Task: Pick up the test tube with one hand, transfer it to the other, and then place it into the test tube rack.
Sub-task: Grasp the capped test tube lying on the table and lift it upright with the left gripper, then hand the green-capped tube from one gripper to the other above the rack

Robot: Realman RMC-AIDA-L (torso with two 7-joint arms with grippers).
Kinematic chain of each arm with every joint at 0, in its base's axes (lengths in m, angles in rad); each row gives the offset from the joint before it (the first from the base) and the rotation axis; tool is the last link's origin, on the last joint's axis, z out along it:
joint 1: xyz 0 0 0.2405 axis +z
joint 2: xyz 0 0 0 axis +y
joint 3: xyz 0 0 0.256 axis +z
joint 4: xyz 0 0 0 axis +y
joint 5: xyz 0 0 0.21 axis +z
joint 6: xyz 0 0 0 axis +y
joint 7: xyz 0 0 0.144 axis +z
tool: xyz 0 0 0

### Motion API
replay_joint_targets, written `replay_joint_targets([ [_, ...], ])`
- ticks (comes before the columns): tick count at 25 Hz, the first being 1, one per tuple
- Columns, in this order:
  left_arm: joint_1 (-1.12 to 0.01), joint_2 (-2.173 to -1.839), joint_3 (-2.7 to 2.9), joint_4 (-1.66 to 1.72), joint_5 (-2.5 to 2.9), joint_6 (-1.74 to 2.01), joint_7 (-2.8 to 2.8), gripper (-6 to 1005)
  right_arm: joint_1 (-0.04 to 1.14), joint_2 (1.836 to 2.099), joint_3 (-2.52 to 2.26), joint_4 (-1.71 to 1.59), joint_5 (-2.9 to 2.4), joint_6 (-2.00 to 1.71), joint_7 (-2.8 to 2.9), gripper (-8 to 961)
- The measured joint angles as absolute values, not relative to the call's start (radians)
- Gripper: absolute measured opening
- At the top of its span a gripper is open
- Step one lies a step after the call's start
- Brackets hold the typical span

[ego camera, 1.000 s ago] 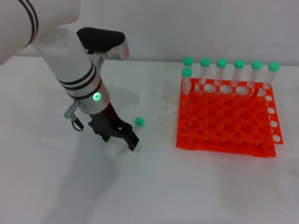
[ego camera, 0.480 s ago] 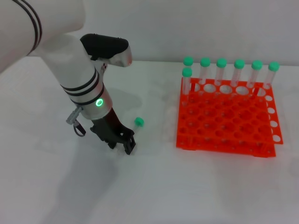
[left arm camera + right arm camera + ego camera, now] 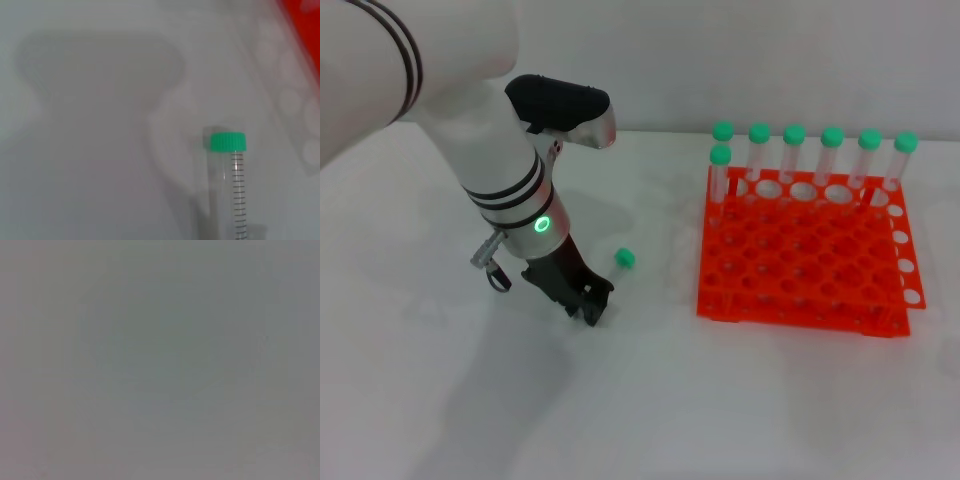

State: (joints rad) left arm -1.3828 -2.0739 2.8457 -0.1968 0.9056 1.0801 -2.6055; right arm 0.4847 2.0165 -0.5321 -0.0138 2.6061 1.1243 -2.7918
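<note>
Evidently left gripper [image 3: 592,308] is closing at the test tube [image 3: 624,258] on the table [image 3: 720,400].

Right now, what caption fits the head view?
Left hand lowered beside a green-capped test tube lying near the orange rack.

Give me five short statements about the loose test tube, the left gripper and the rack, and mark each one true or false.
1. Seven green-capped tubes stand in the test tube rack. True.
2. The loose test tube lies on the table between the left gripper and the rack. True.
3. The loose tube's cap is blue. False: it is green.
4. The right gripper is hovering over the rack. False: no right gripper shows in any view.
5. The rack is orange-red. True.
</note>
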Motion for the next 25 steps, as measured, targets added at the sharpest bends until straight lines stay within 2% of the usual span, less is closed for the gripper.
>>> replay_joint_targets([
  [3, -1.387, -2.071, 2.845, -0.199, 0.896, 1.05, -2.6, 232, 0.485, 2.016, -0.532, -0.016, 2.606, 1.124, -2.792, 841],
  [11, -1.356, -2.067, 2.844, -0.211, 0.685, 0.784, -2.474, 196, 0.485, 2.015, -0.532, -0.021, 2.606, 1.123, -2.792, 840],
  [15, -1.282, -2.069, 2.844, -0.203, 0.412, 0.554, -2.28, 202, 0.487, 2.016, -0.532, -0.024, 2.606, 1.103, -2.792, 839],
  [20, -1.172, -2.079, 2.843, -0.103, -0.131, 0.278, -1.764, 209, 0.5, 2.017, -0.533, -0.025, 2.604, 1.071, -2.792, 838],
  [25, -1.06, -2.08, 2.832, -0.086, -0.722, 0.416, -1.228, 216, 0.503, 2.018, -0.533, -0.022, 2.604, 1.062, -2.783, 837],
])
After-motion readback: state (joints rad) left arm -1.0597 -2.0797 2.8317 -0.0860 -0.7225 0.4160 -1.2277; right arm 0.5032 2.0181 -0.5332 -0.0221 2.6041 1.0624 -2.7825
